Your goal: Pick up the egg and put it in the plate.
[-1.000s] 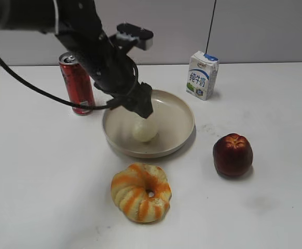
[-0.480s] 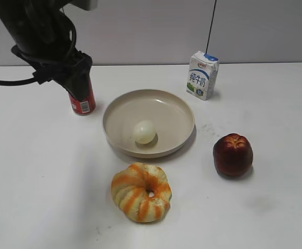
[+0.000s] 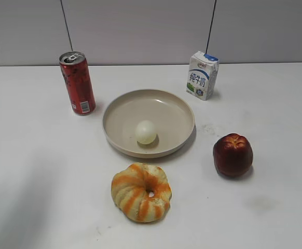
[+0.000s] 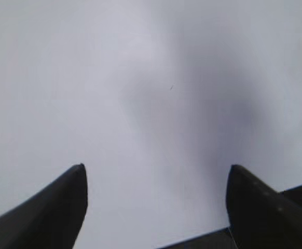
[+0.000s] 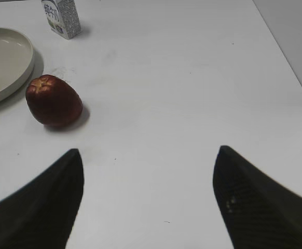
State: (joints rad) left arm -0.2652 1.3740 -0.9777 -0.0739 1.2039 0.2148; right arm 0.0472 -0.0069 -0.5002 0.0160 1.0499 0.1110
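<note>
Exterior: you see the egg [image 3: 146,132] lying loose in the plate [image 3: 178,106], so the task looks done. Left wrist: left gripper [image 4: 156,176] spread apart, empty. Right wrist: right gripper [image 5: 148,161] likewise spread, empty, near the apple [image 5: 53,100].

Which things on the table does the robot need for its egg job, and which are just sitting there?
For the job: egg, lying in the plate.

Just lying about: can, milk carton, apple, bread ring.
</note>
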